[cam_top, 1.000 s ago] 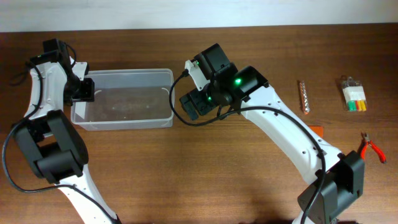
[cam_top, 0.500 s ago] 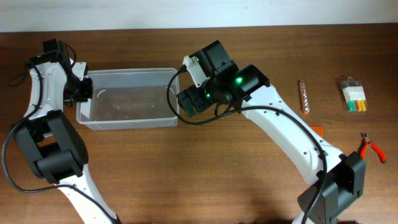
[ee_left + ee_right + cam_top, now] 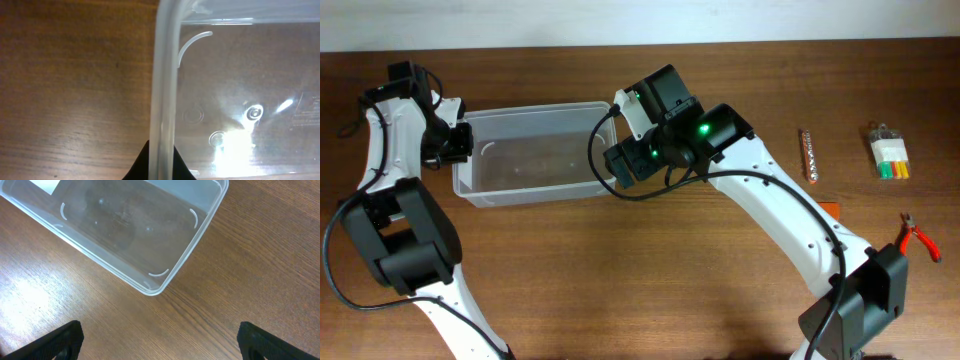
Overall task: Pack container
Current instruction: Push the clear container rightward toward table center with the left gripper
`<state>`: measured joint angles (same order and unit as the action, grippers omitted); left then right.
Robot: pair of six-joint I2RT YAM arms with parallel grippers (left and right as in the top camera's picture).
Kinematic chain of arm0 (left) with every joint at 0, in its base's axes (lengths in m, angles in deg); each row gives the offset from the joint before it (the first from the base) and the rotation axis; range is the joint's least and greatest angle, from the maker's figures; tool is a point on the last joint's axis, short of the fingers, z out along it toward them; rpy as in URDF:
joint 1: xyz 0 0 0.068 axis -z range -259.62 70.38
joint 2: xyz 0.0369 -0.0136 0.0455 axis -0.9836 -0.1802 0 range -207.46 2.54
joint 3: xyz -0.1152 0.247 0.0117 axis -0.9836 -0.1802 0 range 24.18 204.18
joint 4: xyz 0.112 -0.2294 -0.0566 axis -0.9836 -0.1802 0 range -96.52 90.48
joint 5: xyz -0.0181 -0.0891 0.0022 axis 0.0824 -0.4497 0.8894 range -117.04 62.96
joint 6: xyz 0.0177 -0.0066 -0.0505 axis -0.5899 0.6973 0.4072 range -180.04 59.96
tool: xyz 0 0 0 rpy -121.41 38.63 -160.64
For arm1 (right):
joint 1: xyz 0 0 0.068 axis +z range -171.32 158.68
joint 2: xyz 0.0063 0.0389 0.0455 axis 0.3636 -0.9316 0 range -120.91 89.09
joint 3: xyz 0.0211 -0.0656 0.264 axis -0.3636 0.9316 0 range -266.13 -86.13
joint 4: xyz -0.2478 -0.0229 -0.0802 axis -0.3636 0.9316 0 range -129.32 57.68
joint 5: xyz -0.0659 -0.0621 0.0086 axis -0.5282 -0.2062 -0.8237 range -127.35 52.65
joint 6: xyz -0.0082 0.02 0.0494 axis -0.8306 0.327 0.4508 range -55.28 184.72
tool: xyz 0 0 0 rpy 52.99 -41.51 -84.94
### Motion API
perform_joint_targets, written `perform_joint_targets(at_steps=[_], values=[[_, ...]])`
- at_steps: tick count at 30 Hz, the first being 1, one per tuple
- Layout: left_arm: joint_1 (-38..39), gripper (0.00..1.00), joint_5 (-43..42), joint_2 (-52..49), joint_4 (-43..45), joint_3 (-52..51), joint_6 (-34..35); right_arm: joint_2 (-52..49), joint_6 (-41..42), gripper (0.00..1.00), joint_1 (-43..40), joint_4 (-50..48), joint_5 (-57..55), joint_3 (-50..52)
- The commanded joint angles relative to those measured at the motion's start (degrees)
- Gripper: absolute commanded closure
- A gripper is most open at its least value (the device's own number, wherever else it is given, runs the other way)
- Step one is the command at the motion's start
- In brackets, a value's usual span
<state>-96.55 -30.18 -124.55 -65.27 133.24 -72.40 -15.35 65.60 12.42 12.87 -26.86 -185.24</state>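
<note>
The clear plastic container [image 3: 530, 162] lies empty at the back left of the wooden table. My left gripper [image 3: 457, 148] is shut on the container's left short wall. In the left wrist view the two black fingertips [image 3: 139, 167] press on both sides of the rim [image 3: 162, 90]. My right gripper [image 3: 620, 166] hovers open by the container's right end, touching nothing. The right wrist view has the container's corner [image 3: 155, 282] ahead of the gripper [image 3: 160, 340], with only bare wood between the wide-spread fingers.
On the right side of the table lie a strip of drill bits [image 3: 808, 154], a small clear pack with yellow and green pieces [image 3: 889, 157], an orange item [image 3: 829, 209] partly under the right arm, and red-handled pliers [image 3: 920, 238].
My left gripper has closed on the container's left wall. The container has slid a little to the right, towards the right gripper, which has stayed open.
</note>
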Motion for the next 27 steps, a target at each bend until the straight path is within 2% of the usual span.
perform_joint_targets(at_steps=[1,7,13,23,27], values=[[0.5,0.98,0.3,-0.5,-1.6,1.2,0.3,-0.4,0.1,0.01,-0.1,-0.2,-0.2,-1.2],[3.1,0.98,-0.4,-0.5,-4.9,1.2,0.3,-0.4,0.1,0.01,-1.0,0.2,-2.7,-2.0],[8.1,0.98,-8.3,-0.5,-6.8,1.2,0.4,-0.4,0.1,0.01,-5.3,4.0,-2.7,-5.9],[16.9,0.98,-8.5,-0.5,-7.6,1.2,6.9,-0.4,0.1,0.01,-17.1,18.0,-2.7,-18.2],[19.8,0.98,-8.5,-0.5,-8.7,1.2,13.6,-0.4,0.1,0.01,-22.5,23.6,-2.7,-21.7]])
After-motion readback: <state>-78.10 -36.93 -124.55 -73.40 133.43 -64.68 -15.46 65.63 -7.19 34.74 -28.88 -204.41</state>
